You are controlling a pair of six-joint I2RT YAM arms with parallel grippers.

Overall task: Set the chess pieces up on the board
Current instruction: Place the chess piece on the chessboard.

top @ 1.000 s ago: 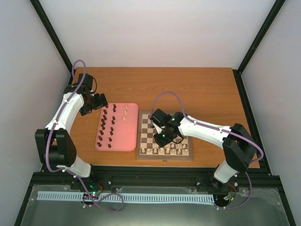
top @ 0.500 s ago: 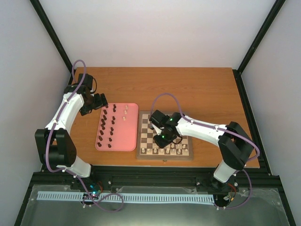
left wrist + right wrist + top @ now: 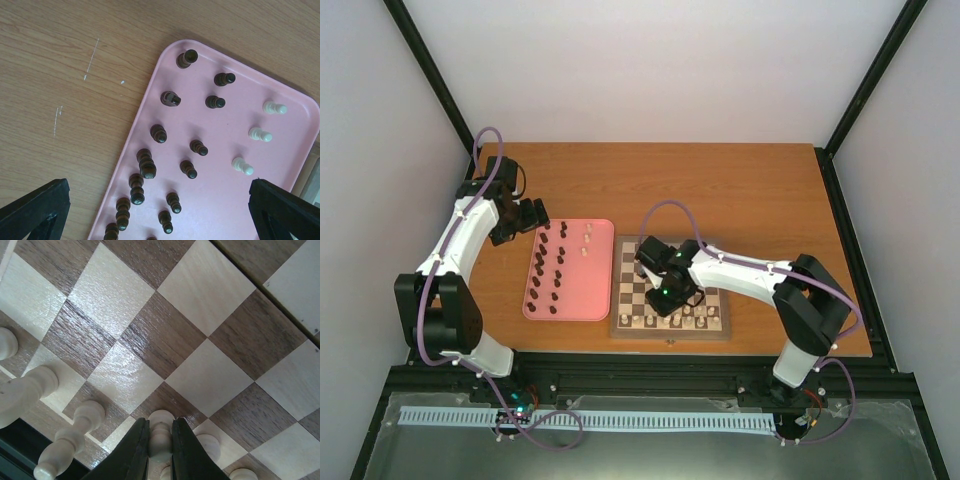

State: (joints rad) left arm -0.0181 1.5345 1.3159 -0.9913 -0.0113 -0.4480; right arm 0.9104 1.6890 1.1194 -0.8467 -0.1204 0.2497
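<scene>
The right jaws pinch a cream piece [image 3: 161,429] down among other cream pieces [image 3: 75,430] in the near rows of the board [image 3: 201,374]. The left jaws hang spread wide by the far left corner of the pink tray [image 3: 300,150], which holds dark pieces [image 3: 159,133] and three cream ones [image 3: 260,134]. The board lies on the desk [image 3: 740,190], just right of the tray, by the near edge.

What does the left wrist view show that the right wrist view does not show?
Only the left wrist view: the pink tray on the table, holding dark brown pieces. Only the right wrist view: the right gripper shut on one cream piece. Both: cream-white pieces, three on the tray, others standing on the board.
</scene>
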